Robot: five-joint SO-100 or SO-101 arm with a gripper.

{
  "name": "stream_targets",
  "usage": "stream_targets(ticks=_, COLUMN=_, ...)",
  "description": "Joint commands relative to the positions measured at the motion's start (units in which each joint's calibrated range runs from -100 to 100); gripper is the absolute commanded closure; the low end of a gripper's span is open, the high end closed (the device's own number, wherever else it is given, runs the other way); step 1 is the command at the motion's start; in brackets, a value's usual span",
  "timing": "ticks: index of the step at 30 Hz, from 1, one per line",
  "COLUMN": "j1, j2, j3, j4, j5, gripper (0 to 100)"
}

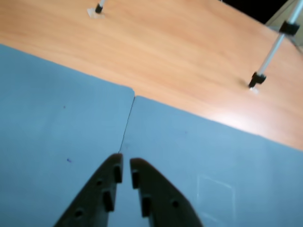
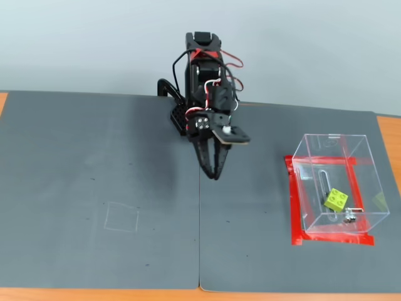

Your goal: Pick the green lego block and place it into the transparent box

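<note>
Green lego block (image 2: 336,199) inside transparent box (image 2: 363,164); hand (image 2: 214,175) nearly closed, empty

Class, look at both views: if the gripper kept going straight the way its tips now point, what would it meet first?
Most likely the bare grey mat, near the seam between the two sheets. The gripper points downward with nothing below it in either view. The transparent box, with the green lego block inside, lies off to the side.

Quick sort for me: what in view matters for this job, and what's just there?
Job:
- green lego block, already inside the box
- transparent box
- gripper, jaws nearly closed, empty

Just there:
- grey mats
- chalk square
- red tape
- tripod legs
- wooden table
</note>
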Motion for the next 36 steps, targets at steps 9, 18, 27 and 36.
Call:
stream_targets(ticks=9, j1=2.64, j2=-20.14, j3=20.51, j4=-0.83, j5=-5.31, gripper=98)
stream_targets(ticks=18, j1=2.72, j2=-20.31, j3=27.93, j4=0.47, j5=-8.44, gripper=98)
stream_targets(ticks=27, j1=4.73, j2=-20.39, j3=27.66, j4=8.37, j5=-8.85, gripper=98)
stream_targets(ticks=36, j1=4.43, j2=-20.39, j3=27.66, j4=10.54, j5=-8.8, gripper=98)
